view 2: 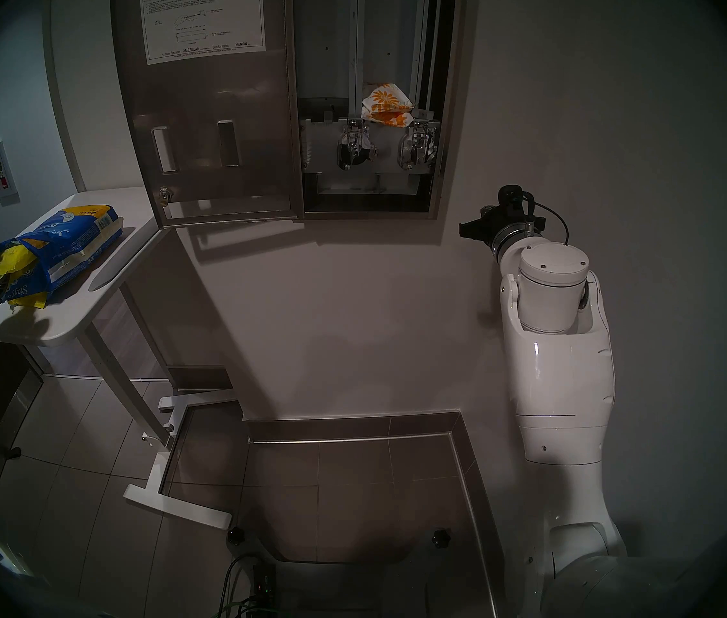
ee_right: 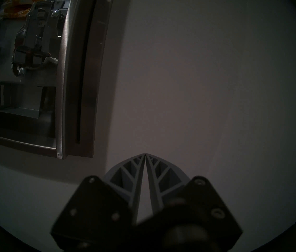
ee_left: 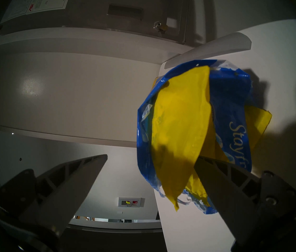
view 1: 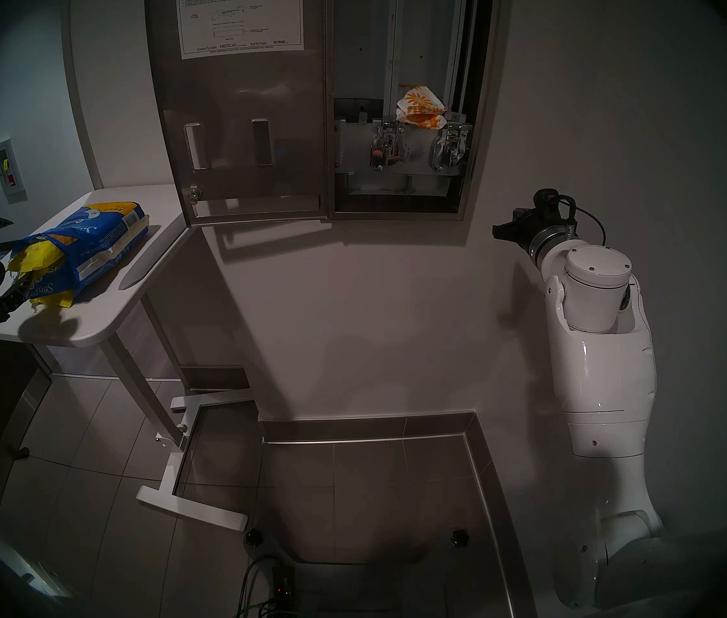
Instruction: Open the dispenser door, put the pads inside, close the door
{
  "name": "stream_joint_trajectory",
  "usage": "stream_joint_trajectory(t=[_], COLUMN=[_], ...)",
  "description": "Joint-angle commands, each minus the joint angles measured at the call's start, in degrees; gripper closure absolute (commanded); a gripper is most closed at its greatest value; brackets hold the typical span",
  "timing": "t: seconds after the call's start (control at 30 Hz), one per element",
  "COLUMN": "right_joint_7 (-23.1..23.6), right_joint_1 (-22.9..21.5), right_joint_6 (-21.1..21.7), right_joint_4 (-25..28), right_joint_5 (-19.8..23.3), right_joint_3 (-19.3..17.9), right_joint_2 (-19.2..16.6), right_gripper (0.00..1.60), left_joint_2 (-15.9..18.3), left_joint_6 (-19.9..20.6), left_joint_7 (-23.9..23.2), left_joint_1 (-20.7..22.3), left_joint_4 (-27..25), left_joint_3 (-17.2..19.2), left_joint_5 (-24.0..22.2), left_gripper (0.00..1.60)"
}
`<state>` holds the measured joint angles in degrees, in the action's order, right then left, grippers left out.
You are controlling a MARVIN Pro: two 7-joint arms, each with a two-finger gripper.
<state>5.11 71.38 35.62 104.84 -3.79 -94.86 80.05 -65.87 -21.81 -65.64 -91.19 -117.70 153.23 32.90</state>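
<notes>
The dispenser door (view 1: 241, 158) is swung open to the left, its white instruction sheet (view 1: 239, 15) facing me. Yellow pads (view 1: 36, 258) stick out of the mouth of a blue printed bag (view 1: 98, 242) lying on the white table (view 1: 85, 331). My left gripper (view 1: 18, 256) is open at the bag's mouth. In the left wrist view one finger (ee_left: 221, 175) lies against the underside of a yellow pad (ee_left: 176, 128), and the other finger (ee_left: 81, 175) is well clear of it. My right gripper (ee_right: 145, 154) is shut and empty, near the wall to the lower right of the dispenser cabinet (view 1: 479, 113).
White packets with orange flowers (view 1: 421, 108) sit in the right chute of the open cabinet, above two chrome lever mechanisms (view 1: 448, 151). The open door's lower edge hangs over the table's right end. The table's white legs (view 1: 174, 465) stand on the tiled floor.
</notes>
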Motion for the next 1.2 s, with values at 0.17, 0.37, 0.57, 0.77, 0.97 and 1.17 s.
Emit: stream_joint_trajectory(t=[0.17,0.37,0.57,0.77,0.97,1.17], right_joint_7=[0.1,0.1,0.1,0.1,0.1,0.0], right_joint_1=[-0.5,-0.5,-0.5,-0.5,-0.5,-0.5], right_joint_6=[-0.2,-0.2,-0.2,-0.2,-0.2,-0.2], right_joint_4=[0.7,0.7,0.7,0.7,0.7,0.7], right_joint_5=[0.1,0.1,0.2,0.2,0.2,0.2], right_joint_3=[0.0,0.0,0.0,0.0,0.0,0.1], right_joint_2=[0.0,0.0,-0.1,-0.1,-0.1,-0.1], right_gripper=[1.09,1.09,1.09,1.09,1.09,1.09], left_joint_2=[-2.1,-2.9,-3.0,-3.4,-3.6,-3.3], left_joint_6=[0.4,0.6,0.6,0.7,0.5,0.3], left_joint_7=[0.5,0.2,0.5,0.6,0.8,1.4], left_joint_1=[0.4,0.2,0.4,0.3,0.2,0.6], left_joint_4=[-2.1,-3.1,-3.3,-3.6,-3.6,-3.2], left_joint_3=[-0.3,-0.3,-0.7,-1.1,-1.3,-1.5], left_joint_5=[-0.4,-0.8,-0.4,-0.1,0.2,0.8], left_gripper=[0.0,0.0,0.0,0.0,0.0,0.0])
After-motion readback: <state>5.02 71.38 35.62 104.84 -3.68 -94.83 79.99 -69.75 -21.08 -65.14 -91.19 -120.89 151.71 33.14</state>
